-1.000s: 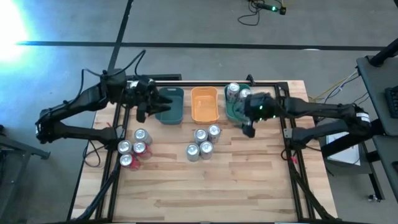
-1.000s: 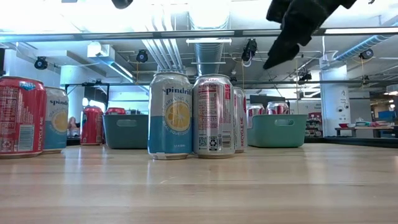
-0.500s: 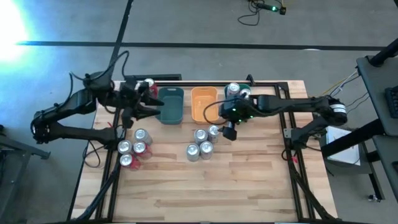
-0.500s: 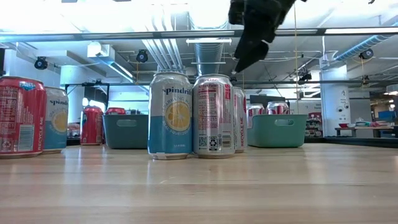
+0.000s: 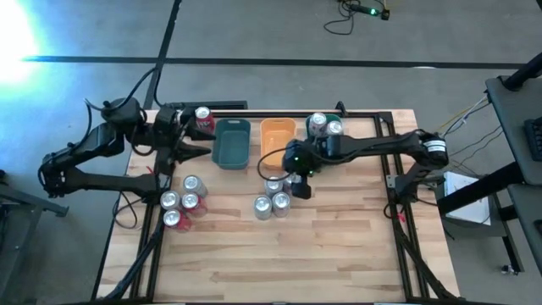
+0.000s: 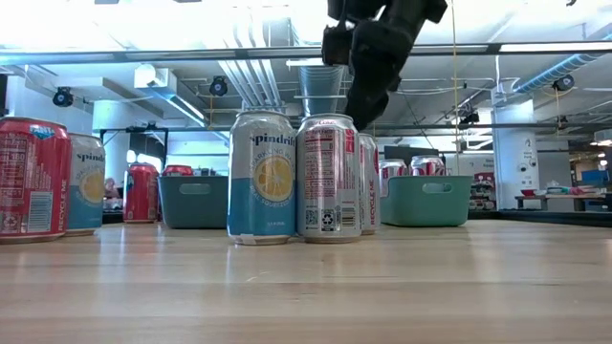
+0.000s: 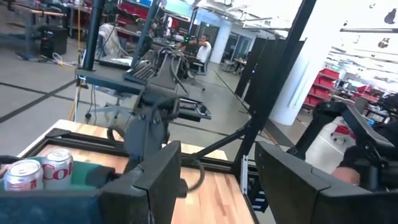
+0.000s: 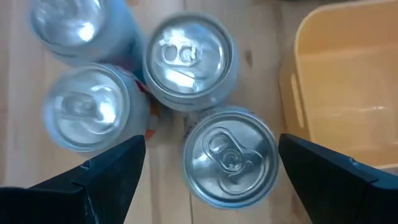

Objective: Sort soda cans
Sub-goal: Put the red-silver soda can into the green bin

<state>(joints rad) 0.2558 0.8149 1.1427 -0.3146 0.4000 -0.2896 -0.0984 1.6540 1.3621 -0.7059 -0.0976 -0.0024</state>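
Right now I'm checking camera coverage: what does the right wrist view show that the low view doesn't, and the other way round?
Only the right wrist view shows the can tops from above and the orange tray beside them, framed by the right gripper's open fingers. Only the low view shows the can labels, a red can at its left edge, teal trays and the room behind. Both show the middle cluster of cans with the right gripper above it.

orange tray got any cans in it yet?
No. In the high view the orange rectangular plastic tray shows only its bare floor, while the cluster of silver-topped aluminium soda cans stands on the table beside it.
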